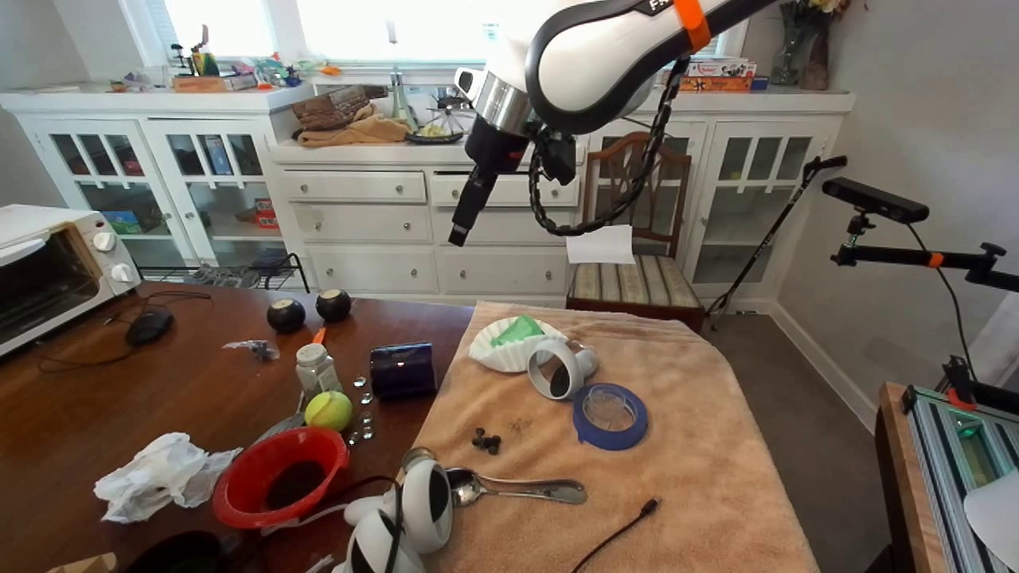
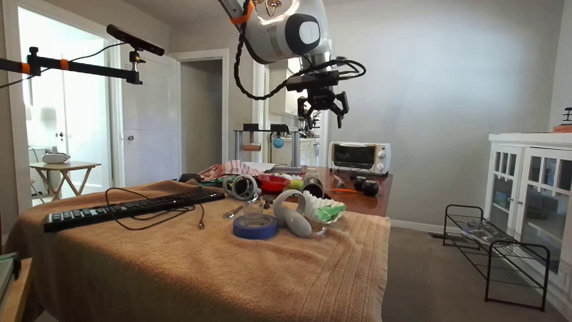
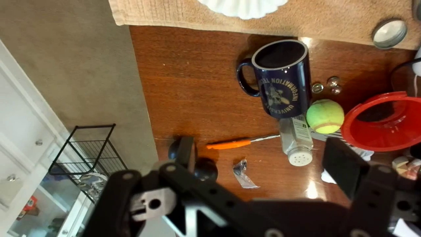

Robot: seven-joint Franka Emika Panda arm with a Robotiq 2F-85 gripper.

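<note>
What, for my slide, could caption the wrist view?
Open gripper above a sideways navy mug, tennis ball and clear shaker.

A navy mug [image 3: 285, 86] with pale lettering lies on its side on the wooden tabletop [image 3: 200, 89], handle toward the tabletop's nearest bare edge

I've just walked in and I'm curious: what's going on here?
A robot arm holds its gripper, open and empty, above a wooden table; nothing is being handled right now. In the wrist view, a dark blue mug lies on its side near a tennis ball, a clear shaker and an orange-handled tool. On the tan towel beside them lies a roll of blue tape.
</note>
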